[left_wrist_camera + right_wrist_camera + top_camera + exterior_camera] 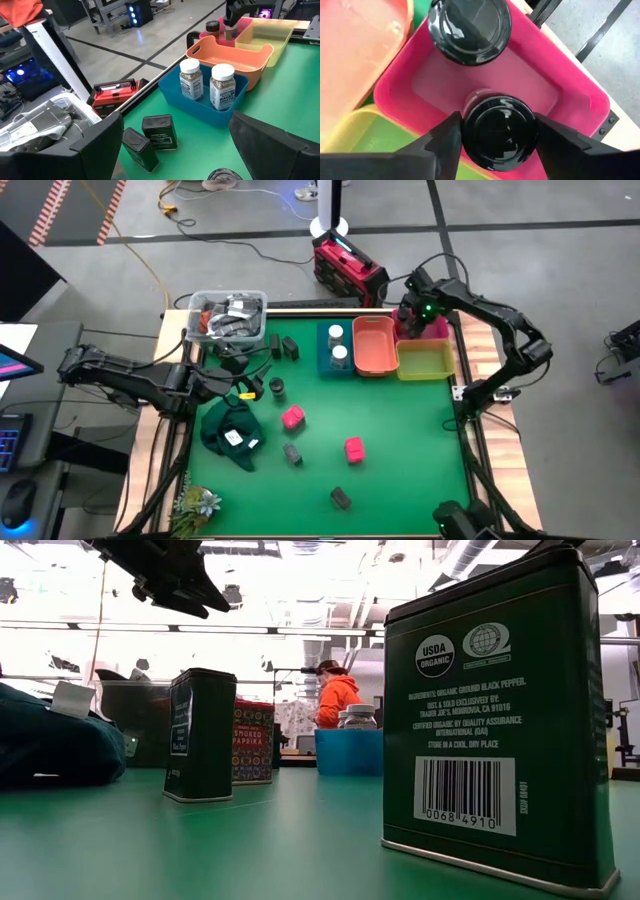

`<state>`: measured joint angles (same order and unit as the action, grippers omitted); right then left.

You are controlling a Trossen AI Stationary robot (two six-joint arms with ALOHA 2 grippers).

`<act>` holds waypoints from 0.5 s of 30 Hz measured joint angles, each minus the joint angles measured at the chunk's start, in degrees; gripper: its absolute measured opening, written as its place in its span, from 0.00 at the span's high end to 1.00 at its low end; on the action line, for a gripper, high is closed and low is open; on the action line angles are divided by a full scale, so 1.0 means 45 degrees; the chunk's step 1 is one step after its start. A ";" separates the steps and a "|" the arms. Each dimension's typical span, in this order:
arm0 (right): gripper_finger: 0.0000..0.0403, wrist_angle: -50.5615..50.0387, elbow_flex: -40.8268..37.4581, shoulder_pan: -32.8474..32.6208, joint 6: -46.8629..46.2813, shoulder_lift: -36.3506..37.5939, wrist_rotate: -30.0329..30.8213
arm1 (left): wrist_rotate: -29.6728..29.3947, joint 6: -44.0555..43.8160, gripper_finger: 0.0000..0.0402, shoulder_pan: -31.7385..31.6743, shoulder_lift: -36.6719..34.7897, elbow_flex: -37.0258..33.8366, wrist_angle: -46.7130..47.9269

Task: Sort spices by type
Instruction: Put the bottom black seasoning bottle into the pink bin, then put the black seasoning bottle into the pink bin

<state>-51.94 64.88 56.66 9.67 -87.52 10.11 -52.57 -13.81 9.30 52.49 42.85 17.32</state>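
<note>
My right gripper (499, 137) is over the pink bin (437, 330) at the table's far right, shut on a dark round jar (499, 131). A second dark jar (470, 25) stands in that bin. Two white-capped jars (207, 82) stand in the blue bin (325, 362). My left gripper (248, 386) is open above the table's left side, beside a dark round jar (277, 387). Two red-pink boxes (292, 417) (354, 448) and dark tins (293, 453) (341, 498) (160, 132) stand loose on the green mat. My right gripper pinches the dark round jar between its two fingers at the black lid's rim (470, 131), coming from above and pointing down. The jar is upright with its lower part inside the pink bin (570, 85). Whether it stands on the bin's floor I cannot tell.
The orange bin (373, 345) sits between the blue and pink ones, and the yellow bin sits in front of the pink one. A dark green cloth (232, 432) lies near left, and a clear tub of clutter (228, 315) sits at the far left corner. A person in orange (338, 695) is in the room beyond.
</note>
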 joint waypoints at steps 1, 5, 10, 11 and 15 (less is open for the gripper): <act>0.36 0.0073 0.0000 0.0000 -0.0004 0.0002 0.0005 | -0.0002 -0.0032 0.13 0.0000 0.0000 0.0000 0.0000; 0.29 0.0186 0.0000 -0.0088 -0.0106 0.0023 0.0005 | 0.0004 -0.0150 0.13 0.0000 0.0000 0.0000 0.0000; 0.25 -0.0081 0.0009 -0.0157 -0.0036 0.0171 0.0010 | 0.0178 -0.0225 0.13 0.0000 0.0000 0.0000 0.0000; 0.24 -0.0279 0.0079 -0.0190 -0.0036 0.0241 0.0011 | 0.0190 -0.0227 0.13 0.0000 0.0000 0.0000 0.0000; 0.24 -0.0936 0.0599 -0.0274 -0.0024 0.0775 0.0019 | 0.0192 -0.0232 0.13 0.0000 0.0000 0.0000 -0.0005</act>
<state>-56.15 67.58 55.43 9.56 -84.04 10.20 -51.70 -14.85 9.30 52.49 42.85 17.30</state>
